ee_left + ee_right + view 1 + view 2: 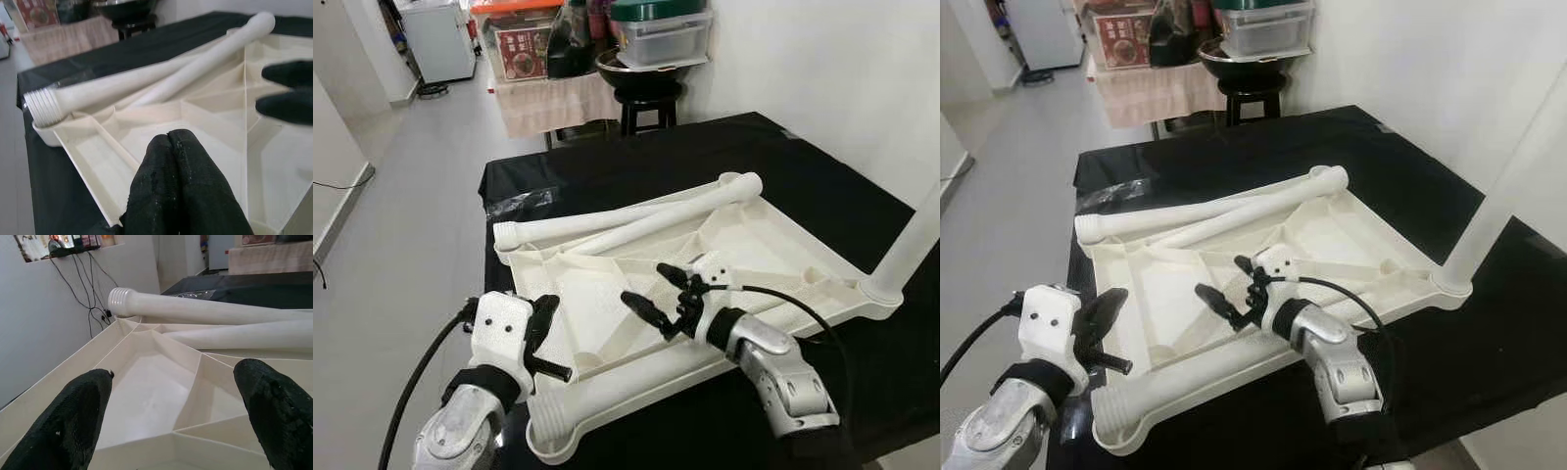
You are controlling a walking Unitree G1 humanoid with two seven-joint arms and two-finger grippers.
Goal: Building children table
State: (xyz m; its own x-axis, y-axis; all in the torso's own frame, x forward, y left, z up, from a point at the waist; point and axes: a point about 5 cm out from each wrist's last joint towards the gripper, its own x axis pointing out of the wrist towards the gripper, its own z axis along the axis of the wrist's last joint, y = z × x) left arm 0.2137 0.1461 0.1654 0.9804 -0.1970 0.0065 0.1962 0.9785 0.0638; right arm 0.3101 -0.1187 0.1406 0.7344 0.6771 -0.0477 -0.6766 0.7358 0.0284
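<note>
A cream plastic tabletop [607, 284] lies upside down on a black-covered table [822, 196], its ribbed underside facing up. All places here are given relative to that tabletop. Two loose legs [636, 223] lie across its far side, crossing each other, one with its threaded end [506, 233] poking past the far left corner. A third leg [636, 377] lies along the near edge, and a fourth leg [906, 257] stands upright at the near right corner. The right gripper [654, 290] hovers over the middle of the ribbed underside with its two black fingers spread wide apart and nothing between them; whether the fingertips touch the plastic is hard to judge from here. The left gripper [546, 338] sits at the near left edge, its fingers [181, 191] pressed together and clenched on nothing, just above the rim. A crumpled clear plastic bag [521, 204] lies on the black cover beyond the far left corner. Farther off behind the tabletop stand a black stool [646, 103] and stacked storage boxes [661, 34].
</note>
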